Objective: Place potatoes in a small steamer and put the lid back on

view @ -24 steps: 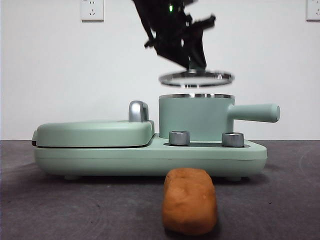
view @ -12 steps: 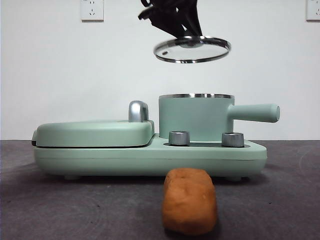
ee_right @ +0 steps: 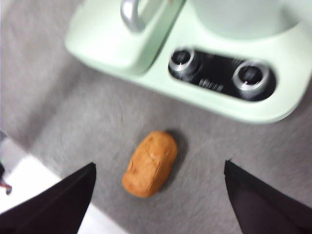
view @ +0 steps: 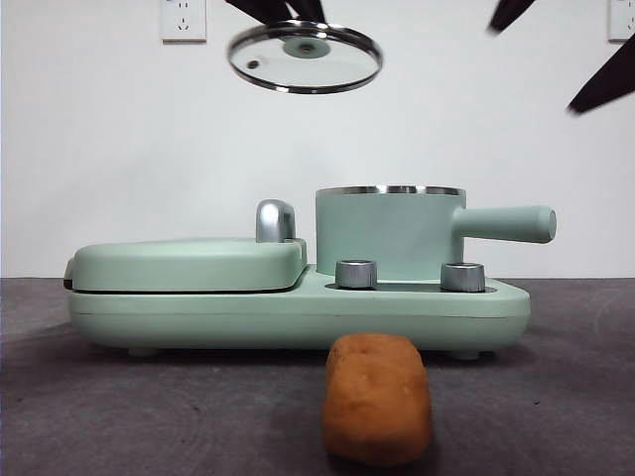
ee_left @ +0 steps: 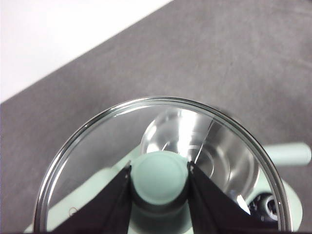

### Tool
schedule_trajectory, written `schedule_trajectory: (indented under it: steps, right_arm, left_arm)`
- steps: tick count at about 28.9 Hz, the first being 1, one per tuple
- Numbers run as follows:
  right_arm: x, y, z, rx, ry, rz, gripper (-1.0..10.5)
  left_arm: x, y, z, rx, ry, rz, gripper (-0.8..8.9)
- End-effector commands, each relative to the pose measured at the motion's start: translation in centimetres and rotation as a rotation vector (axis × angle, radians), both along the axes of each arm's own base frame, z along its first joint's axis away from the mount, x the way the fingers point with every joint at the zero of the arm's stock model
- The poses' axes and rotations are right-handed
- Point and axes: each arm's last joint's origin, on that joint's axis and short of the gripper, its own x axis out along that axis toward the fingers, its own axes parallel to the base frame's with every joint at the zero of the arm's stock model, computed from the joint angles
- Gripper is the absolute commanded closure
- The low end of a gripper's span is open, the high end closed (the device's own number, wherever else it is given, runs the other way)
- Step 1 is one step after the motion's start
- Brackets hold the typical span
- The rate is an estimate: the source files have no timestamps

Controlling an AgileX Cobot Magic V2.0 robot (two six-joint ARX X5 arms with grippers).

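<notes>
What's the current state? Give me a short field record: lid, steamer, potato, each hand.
lid: held up in the air by its knob, off to the side above the grill cover
steamer: open, sitting on the cooker base
potato: on the table in front of the base, not in the steamer
left hand: shut on the lid's knob
right hand: open, above the potato, holding nothing

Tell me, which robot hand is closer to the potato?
Right. The right gripper hovers open above the potato on the table. The left gripper is high over the steamer, its fingers clamping the lid.
</notes>
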Motion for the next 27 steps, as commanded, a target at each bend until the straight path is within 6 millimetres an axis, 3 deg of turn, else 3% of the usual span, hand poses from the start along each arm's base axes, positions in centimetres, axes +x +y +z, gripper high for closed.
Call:
schedule_trajectory:
  steps: [1,12,22,27]
  right_arm:
    - [0.5,2.1,-0.3,-0.011,0.046,0.013,5.3]
    - [1.9,8.9,-4.4,-0.193,0.184,0.048,5.3]
    - [2.8,12.7,-9.8,-0.332,0.328,0.078,5.3]
    - [3.2,14.0,-11.7,-0.349,0.338,0.095,5.3]
  left_arm:
    - [-0.8,0.9,2.1,-0.020,-0.064,-0.007,7.97]
    - [-3.2,4.4,4.3,-0.011,-0.053,0.044,7.97]
    - [-5.6,8.1,4.7,0.000,-0.030,0.116,7.97]
    - [-5.5,9.0,4.5,-0.001,-0.019,0.148,7.97]
